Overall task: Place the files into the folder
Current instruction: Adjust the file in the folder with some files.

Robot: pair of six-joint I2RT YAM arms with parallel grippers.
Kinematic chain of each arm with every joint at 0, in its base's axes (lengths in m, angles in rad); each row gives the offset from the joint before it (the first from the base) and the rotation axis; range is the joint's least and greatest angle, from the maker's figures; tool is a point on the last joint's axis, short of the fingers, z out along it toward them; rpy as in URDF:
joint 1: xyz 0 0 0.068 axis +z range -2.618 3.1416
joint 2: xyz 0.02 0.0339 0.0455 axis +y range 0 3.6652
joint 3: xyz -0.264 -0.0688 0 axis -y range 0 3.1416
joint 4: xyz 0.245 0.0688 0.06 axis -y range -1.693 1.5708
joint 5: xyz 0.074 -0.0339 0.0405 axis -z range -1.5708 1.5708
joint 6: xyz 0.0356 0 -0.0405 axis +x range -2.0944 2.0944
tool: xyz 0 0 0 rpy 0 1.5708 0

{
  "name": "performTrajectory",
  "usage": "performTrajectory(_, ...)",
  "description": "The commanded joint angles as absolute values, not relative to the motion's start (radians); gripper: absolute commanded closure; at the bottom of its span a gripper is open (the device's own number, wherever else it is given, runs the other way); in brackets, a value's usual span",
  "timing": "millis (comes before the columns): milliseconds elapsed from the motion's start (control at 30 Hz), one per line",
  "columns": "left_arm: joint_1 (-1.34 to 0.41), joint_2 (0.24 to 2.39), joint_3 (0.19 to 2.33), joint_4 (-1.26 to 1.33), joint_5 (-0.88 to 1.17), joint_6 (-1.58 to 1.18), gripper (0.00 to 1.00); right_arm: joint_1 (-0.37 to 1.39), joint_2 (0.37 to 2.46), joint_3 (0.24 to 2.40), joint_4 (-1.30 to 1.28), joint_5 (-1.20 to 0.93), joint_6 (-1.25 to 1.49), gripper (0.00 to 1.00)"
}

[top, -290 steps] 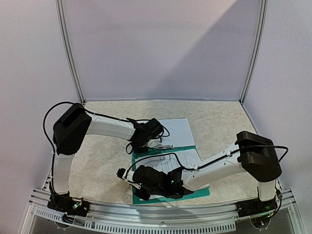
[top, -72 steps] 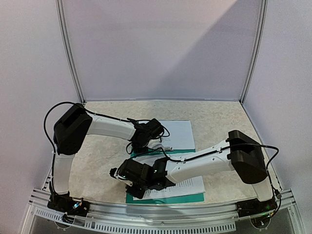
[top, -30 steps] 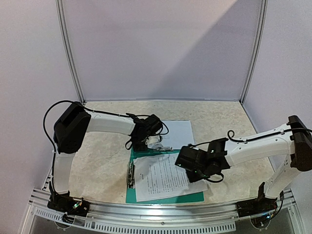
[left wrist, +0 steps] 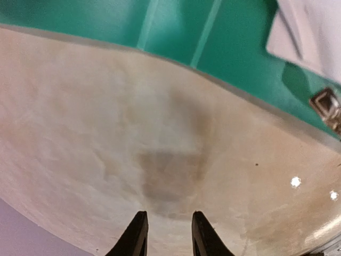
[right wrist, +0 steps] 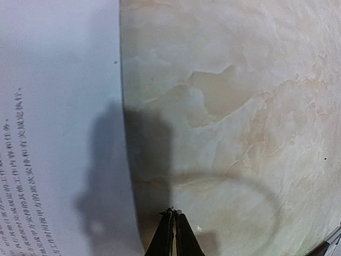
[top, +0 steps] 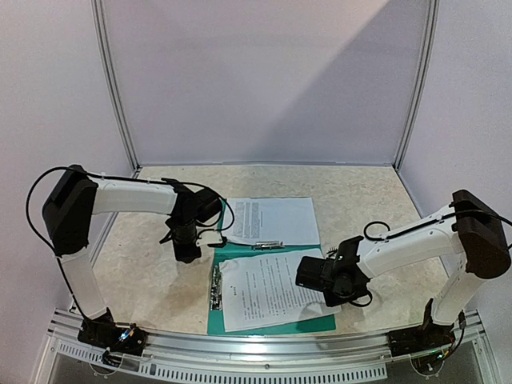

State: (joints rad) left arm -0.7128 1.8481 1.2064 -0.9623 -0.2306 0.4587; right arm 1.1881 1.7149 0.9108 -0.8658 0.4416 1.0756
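The teal folder lies open near the front edge, and its green surface fills the top of the left wrist view. One of the files rests on it, a printed sheet. A second sheet lies behind the folder. My left gripper hangs over bare table just left of the folder, open, with nothing between its fingers. My right gripper is at the front sheet's right edge, shut and empty, with the sheet to its left.
A metal clip runs along the folder's left side, and a second metal piece lies at its back edge. The marbled tabletop is walled by grey panels. A rail runs along the front.
My left arm has swung left, away from the folder's back edge, to the bare table. My right gripper has moved well to the right, to the front sheet's right edge.
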Motion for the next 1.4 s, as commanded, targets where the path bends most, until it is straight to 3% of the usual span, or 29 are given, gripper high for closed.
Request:
performTrajectory(0,-0.723,1.885,1.128,-0.944,-0.175,0.423,0.7,1.223,1.741,0.895,-0.748,0.295,1.088,0.96)
performTrajectory(700,-0.784,1.905,1.099,-0.916,-0.022,0.41,0.71,1.287,1.635,0.87,-0.727,0.26,1.194,0.97)
performTrajectory(1033,-0.753,1.866,1.118,-0.936,0.005,0.429,0.71,1.29,1.56,0.894,-0.898,0.333,1.21,0.95)
performTrajectory(1200,-0.668,1.791,1.162,-0.95,0.181,0.439,0.71,1.29,1.525,0.992,-0.987,0.427,1.162,0.95)
performTrajectory(1367,-0.607,1.798,1.186,-0.914,0.418,0.376,0.7,1.29,1.604,1.119,-0.77,0.431,0.954,0.95)
